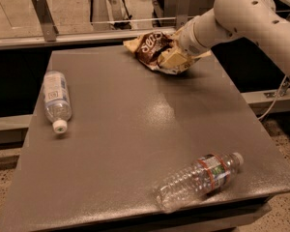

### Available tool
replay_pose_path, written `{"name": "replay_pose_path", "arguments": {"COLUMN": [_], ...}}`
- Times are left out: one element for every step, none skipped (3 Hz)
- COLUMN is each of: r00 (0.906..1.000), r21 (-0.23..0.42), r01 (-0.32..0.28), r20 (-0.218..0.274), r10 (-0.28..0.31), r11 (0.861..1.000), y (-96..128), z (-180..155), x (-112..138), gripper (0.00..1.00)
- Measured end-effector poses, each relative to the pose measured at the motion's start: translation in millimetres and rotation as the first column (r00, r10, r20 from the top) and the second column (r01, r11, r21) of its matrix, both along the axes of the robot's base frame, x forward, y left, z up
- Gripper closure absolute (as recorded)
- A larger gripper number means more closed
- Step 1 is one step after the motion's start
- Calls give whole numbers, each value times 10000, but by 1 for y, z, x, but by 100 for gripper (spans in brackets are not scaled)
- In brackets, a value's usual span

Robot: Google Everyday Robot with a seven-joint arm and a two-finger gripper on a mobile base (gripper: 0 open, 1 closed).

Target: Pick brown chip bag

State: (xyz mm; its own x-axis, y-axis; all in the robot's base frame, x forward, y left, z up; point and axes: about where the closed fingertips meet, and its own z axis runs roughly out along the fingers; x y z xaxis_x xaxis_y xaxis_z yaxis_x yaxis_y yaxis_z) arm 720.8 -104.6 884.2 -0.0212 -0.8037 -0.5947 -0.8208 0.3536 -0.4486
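bag (150,45): brown and tan foil, crumpled, white lettering facing up; lying at the far edge of the counter, right of the middle.
gripper (174,59): low over the far right part of the counter, down on the right end of the bag and touching it; tan part overlapping the foil.
jaws: cannot tell whether spread or pinching the foil.
arm (241,8): white, entering from the upper right corner and sloping down to the bag.
counter (135,124): grey and flat, with a dull sheen near the middle.
left bottle (55,98): clear plastic, on its side near the counter's left edge in the view, white cap toward the near side, pale label; well apart from the bag.
near bottle (200,180): clear plastic, on its side by the near right corner, cap toward the right edge, label with a red band; well apart from the bag and from the left bottle.
rail (87,28): metal, running behind the counter's far edge.
cable (275,98): pale, hanging beside the counter on the right.
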Motion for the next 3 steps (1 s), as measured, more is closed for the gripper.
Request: {"name": "replay_pose_path", "arguments": {"r00": [9993,9938,9844], "r21": [256,991,1818], "r01": [-374,-1065,-1642], "r20": [76,428,933], "r10": [372,1027,1492], "r11": [9990,9894,9695], "y": [13,38,50], "z": [5,29,60], "x": [-4,-10,-15], "gripper": [84,100,100]}}
